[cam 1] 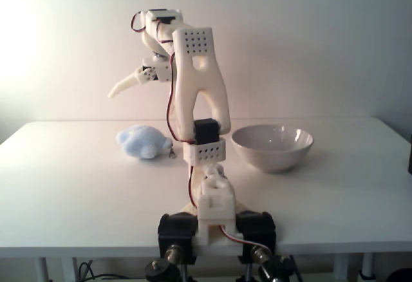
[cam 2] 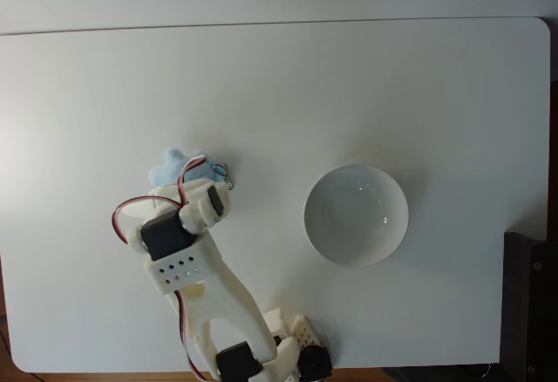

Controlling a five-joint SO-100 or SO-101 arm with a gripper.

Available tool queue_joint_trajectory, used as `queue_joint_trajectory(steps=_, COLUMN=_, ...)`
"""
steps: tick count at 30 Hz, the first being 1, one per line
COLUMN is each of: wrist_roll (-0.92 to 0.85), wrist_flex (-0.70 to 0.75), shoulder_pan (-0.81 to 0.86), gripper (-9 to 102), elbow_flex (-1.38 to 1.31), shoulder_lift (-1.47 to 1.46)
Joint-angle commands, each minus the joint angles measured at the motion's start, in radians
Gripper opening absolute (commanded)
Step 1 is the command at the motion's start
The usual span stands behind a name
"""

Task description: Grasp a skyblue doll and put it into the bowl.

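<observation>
Worktop (cam 2: 436,77): white and bare, backing onto a pale wall; carrying one arm, one bowl and one doll.
Arm (cam 1: 196,95): one, clamped at the near edge, rearing up and leaning left of centre in both fixed views, seemingly lining up over the doll.
Bowl (cam 2: 356,214): one, white and glossy, sitting empty right of centre, well apart from the doll, waiting as the drop point.
Skyblue doll (cam 1: 143,141): one, lying on the worktop left of the arm, not yet lifted.
Claw (cam 1: 129,82): hanging high above the doll, holding nothing; whether its fingers are apart or together, I cannot tell.
</observation>
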Motion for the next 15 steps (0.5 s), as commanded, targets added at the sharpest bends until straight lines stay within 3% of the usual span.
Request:
queue_joint_trajectory(steps=1, wrist_roll=-0.006, wrist_flex=-0.005, shoulder_pan=-0.006, gripper=74, elbow_flex=-0.009, shoulder_lift=-0.005)
queue_joint_trajectory(steps=9, wrist_roll=-0.005, wrist_flex=-0.015, shoulder_pan=-0.011, gripper=75, elbow_flex=-0.012, shoulder_lift=-0.052)
queue_joint_trajectory(steps=15, wrist_roll=-0.005, wrist_flex=-0.115, shoulder_pan=-0.029, gripper=86, elbow_flex=-0.011, shoulder_lift=-0.069)
